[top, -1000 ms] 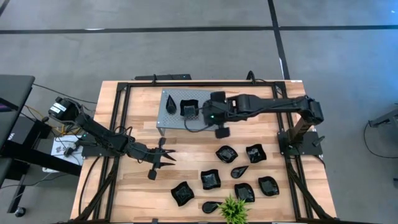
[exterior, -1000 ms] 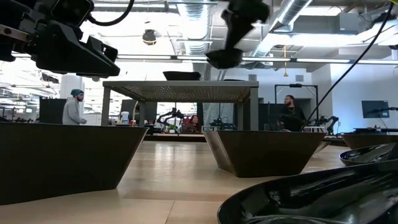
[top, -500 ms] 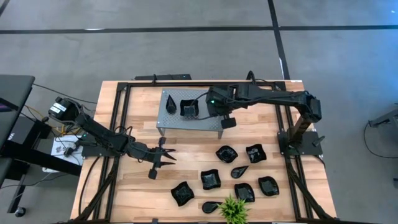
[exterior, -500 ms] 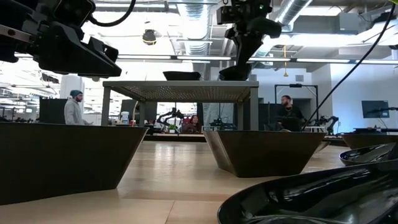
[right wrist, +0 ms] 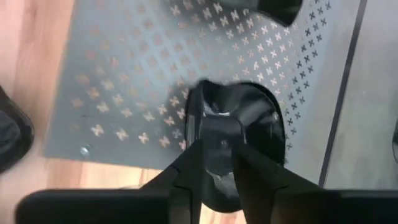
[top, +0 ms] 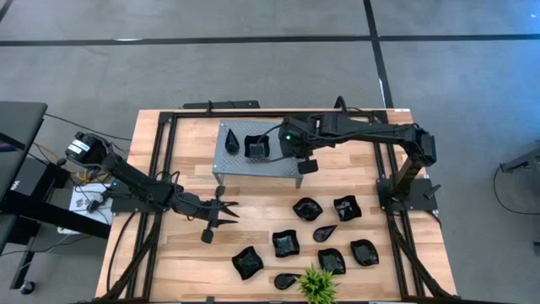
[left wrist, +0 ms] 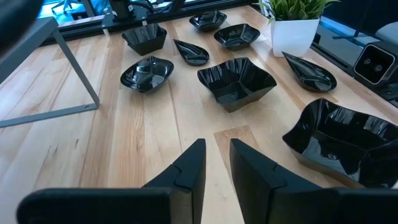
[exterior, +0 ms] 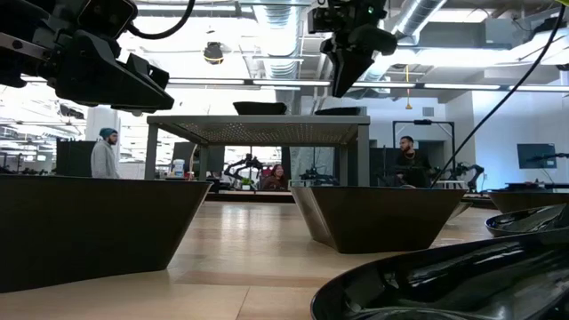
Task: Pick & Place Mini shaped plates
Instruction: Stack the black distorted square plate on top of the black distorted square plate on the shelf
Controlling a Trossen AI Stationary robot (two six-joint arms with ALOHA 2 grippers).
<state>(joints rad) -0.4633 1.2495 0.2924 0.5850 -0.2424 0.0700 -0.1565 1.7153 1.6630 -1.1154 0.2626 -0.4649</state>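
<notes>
Right gripper [top: 285,152] above the grey perforated stand [top: 240,160], fingers [right wrist: 186,168] parted a little, clear above a rounded black plate [right wrist: 239,134] lying released on the stand's top. Two more plates [top: 256,147] on the stand beside it. Left gripper [left wrist: 216,163] low over the bare table [top: 186,245], jaws slightly apart, holding nothing. Remaining mini plates [top: 284,244] scattered on the wood near the plant [top: 317,284].
</notes>
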